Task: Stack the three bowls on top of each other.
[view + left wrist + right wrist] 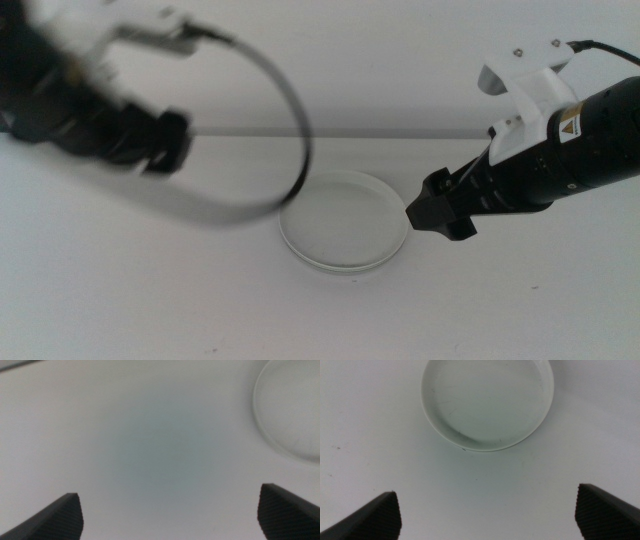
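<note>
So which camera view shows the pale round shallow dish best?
The right wrist view: the pale round shallow dish is nearly whole and sharp. The middle view shows it whole but smaller; the left wrist view shows part.

A plain white surface [150, 300] fills the middle view. One shallow round dish [344, 234] lies flat on it, just toward four o'clock from the picture's centre, pale with a faint green tint and a low rim. A few tiny dark specks mark the surface [370, 460] near the dish [487, 402].

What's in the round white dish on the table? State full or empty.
Empty: the round white dish shows only its bare inner floor in the right wrist view; nothing lies in it.
</note>
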